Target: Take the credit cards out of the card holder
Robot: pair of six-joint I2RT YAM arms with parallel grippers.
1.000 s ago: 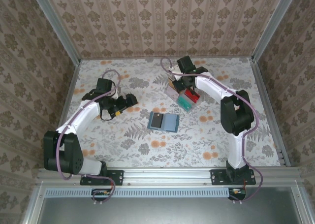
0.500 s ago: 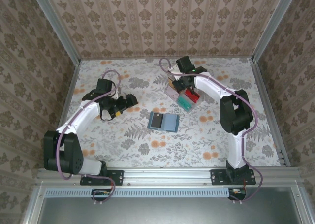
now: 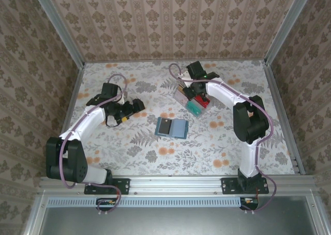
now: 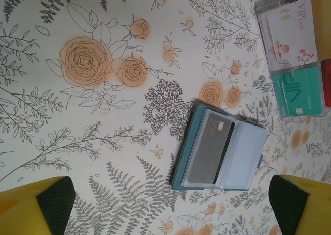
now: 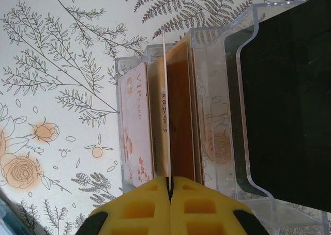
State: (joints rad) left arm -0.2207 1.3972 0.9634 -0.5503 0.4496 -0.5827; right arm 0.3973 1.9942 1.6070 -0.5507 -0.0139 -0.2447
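Two pincers: the left pincer (image 3: 137,105) and the right pincer (image 5: 169,186). One card holder (image 3: 171,127), with one dark card (image 4: 210,151) in it. One clear tray (image 5: 217,38), and in it one white VIP card (image 4: 289,36), one teal card (image 4: 300,93), one amber card (image 5: 181,111), one thin card (image 5: 165,106) edge-on

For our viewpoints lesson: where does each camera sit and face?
Top: above and behind, facing down at the table; both arms show.
Left wrist: on that arm, facing down at the card holder; left fingers show.
Right wrist: on that arm, facing down into the tray; right fingers pinch a card.
Both wrist views share the VIP card.
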